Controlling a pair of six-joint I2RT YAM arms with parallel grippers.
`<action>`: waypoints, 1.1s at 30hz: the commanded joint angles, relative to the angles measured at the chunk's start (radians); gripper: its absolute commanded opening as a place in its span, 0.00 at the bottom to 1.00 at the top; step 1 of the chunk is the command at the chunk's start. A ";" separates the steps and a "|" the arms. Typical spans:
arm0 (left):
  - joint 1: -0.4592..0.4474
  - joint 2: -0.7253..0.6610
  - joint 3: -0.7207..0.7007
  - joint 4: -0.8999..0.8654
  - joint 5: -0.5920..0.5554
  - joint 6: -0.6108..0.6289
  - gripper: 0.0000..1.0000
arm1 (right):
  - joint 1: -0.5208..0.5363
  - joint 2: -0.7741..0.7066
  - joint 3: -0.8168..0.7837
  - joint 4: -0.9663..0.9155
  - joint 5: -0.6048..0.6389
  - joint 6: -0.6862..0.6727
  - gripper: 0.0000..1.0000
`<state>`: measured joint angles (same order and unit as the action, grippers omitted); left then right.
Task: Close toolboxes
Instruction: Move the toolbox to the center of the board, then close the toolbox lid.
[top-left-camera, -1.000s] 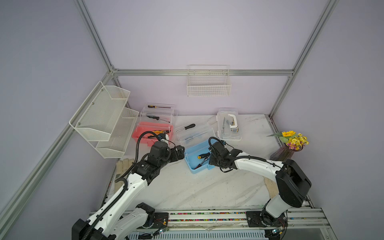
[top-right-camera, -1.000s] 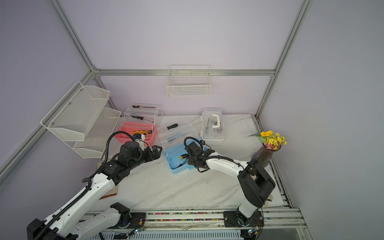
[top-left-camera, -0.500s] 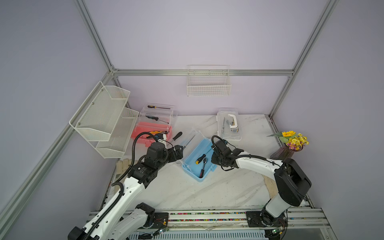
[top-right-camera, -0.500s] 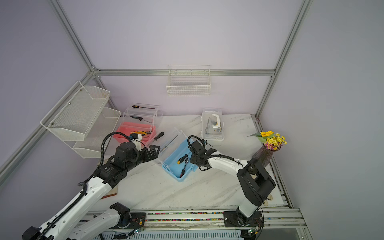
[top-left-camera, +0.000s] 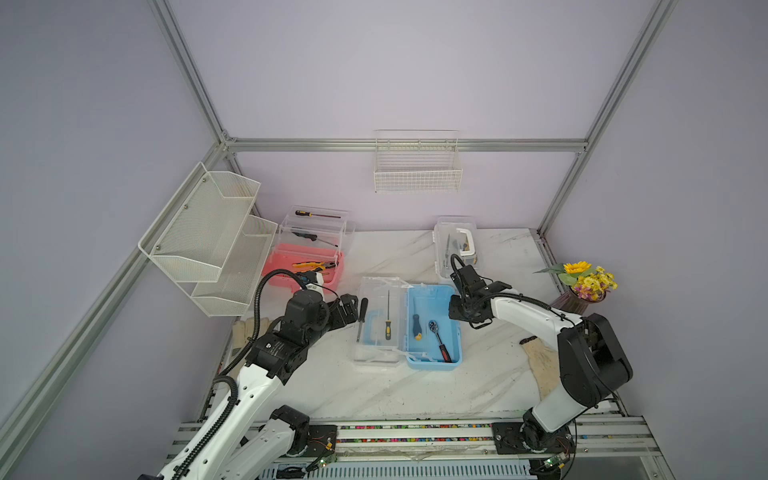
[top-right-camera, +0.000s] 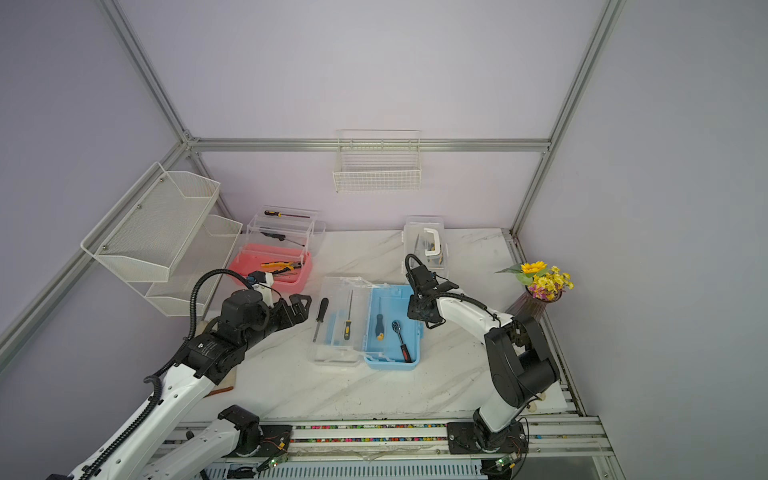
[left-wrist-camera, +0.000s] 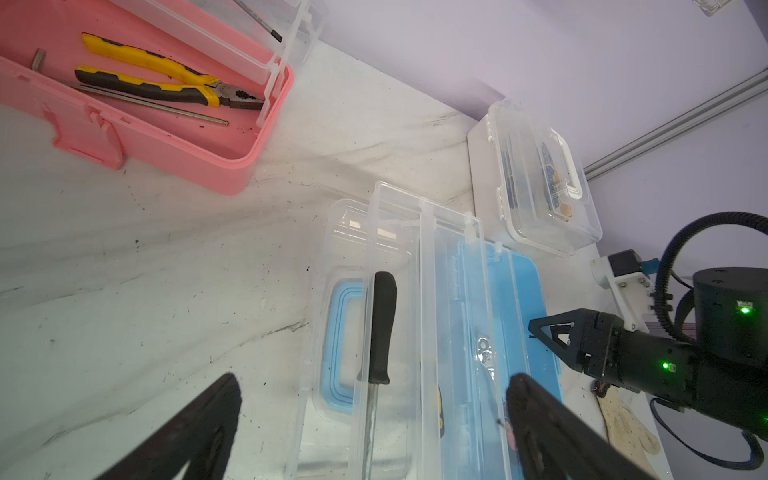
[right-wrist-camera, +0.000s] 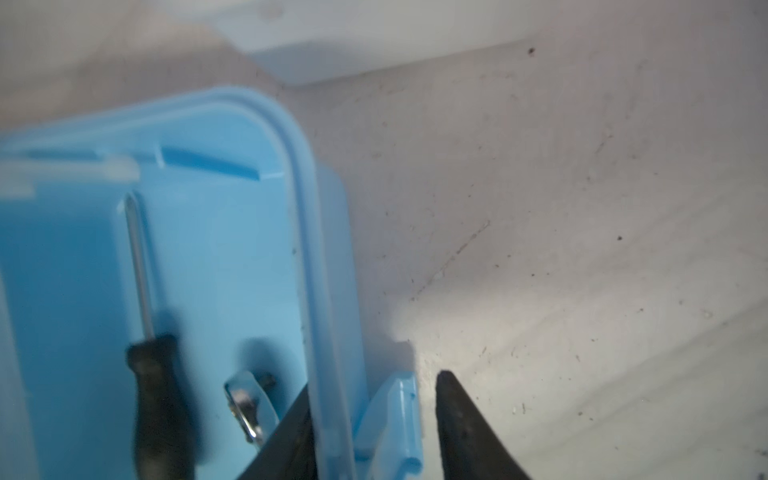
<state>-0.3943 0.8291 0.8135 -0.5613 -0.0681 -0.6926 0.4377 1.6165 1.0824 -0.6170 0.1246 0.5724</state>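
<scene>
Mid-table, the blue box (top-left-camera: 432, 291) sits open with its long axis running front to back. Its clear lid (top-left-camera: 374, 353) lies flat on the left gripper's side, so I'd guess that's the one to flip it shut. The left gripper (top-left-camera: 351, 308) is spread wide and empty just beside the lid's outer edge, while the right gripper (right-wrist-camera: 374, 382) is partly open, straddling the opposite wall and latch (right-wrist-camera: 390, 415) without pinching either.

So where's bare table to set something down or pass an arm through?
Widest bare table: between the blue box and the front rail. A smaller patch lies between the pink box and white box at the back. Crowded: the left gripper faces the open lid and screwdriver; the right gripper straddles the blue box's latch side.
</scene>
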 joint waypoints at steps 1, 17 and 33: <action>0.015 -0.021 -0.044 -0.029 -0.022 -0.035 1.00 | -0.001 -0.109 0.031 -0.068 -0.046 -0.049 0.64; 0.276 -0.056 -0.347 0.054 0.284 -0.192 0.98 | 0.049 -0.334 -0.230 -0.105 -0.165 0.064 0.60; 0.166 0.074 -0.457 0.291 0.362 -0.285 0.76 | 0.101 -0.263 -0.246 -0.018 -0.191 0.078 0.48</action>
<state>-0.2031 0.8688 0.3492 -0.3656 0.2924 -0.9565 0.5289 1.3415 0.8318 -0.6666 -0.0631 0.6449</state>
